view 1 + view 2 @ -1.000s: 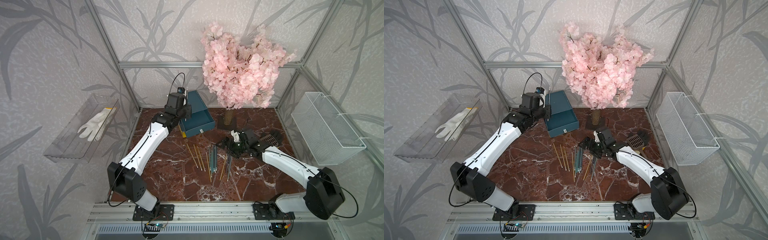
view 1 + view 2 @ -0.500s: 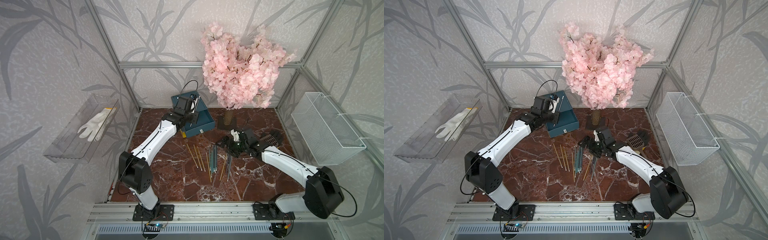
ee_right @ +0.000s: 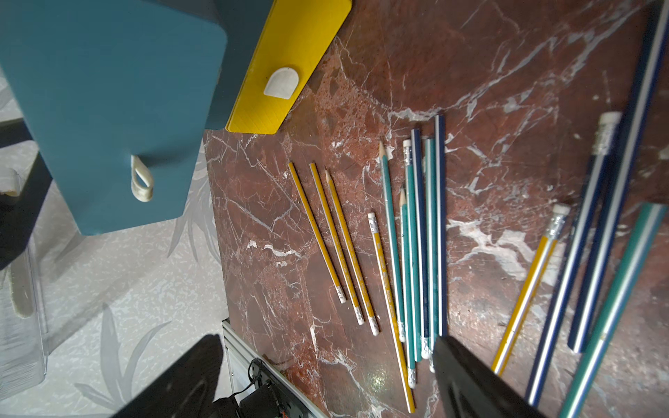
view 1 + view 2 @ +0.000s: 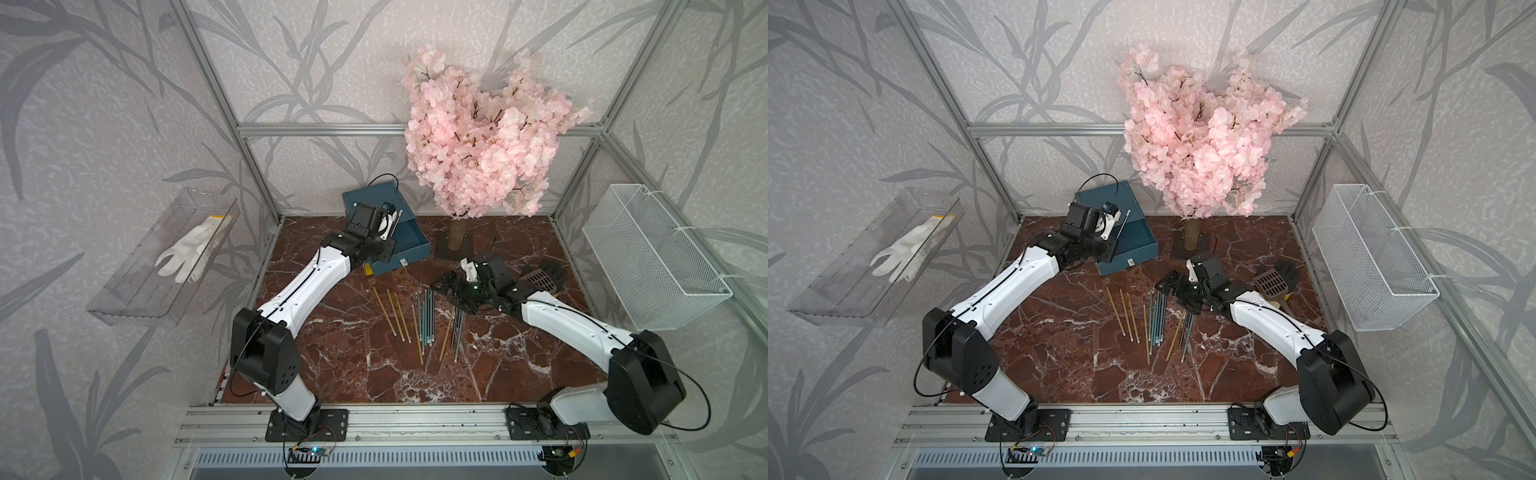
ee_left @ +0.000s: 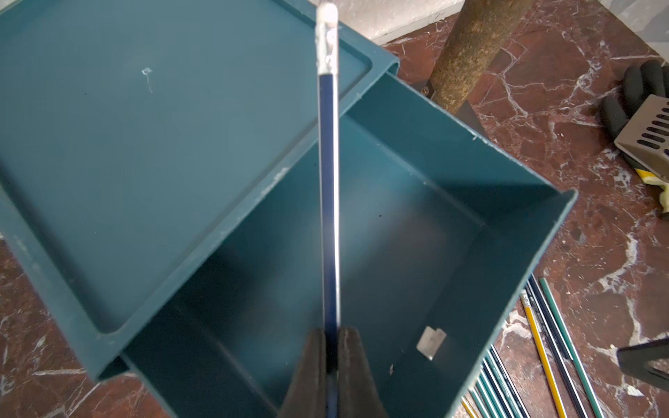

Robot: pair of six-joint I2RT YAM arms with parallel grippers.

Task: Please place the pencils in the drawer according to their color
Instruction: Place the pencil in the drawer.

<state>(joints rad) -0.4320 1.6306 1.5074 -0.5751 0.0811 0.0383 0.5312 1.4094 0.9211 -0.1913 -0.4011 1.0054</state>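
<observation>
Trunk [image 4: 457, 240] stands just beside open drawer [image 4: 415, 255].

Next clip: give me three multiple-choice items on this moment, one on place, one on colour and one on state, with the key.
1. Where is the pencil held by the left end effector?
A. on the table
B. above the open teal drawer
C. in the wire basket

2. That pencil's colour?
A. yellow
B. teal
C. dark navy

3. The right end effector is:
A. open, empty
B. shut on a pencil
C. shut on a glove

Key:
1 B, the left wrist view shows the drawer's interior beneath the grip.
2 C, navy shaft with a white eraser.
3 A, jaws spread above the loose pencils.
</observation>
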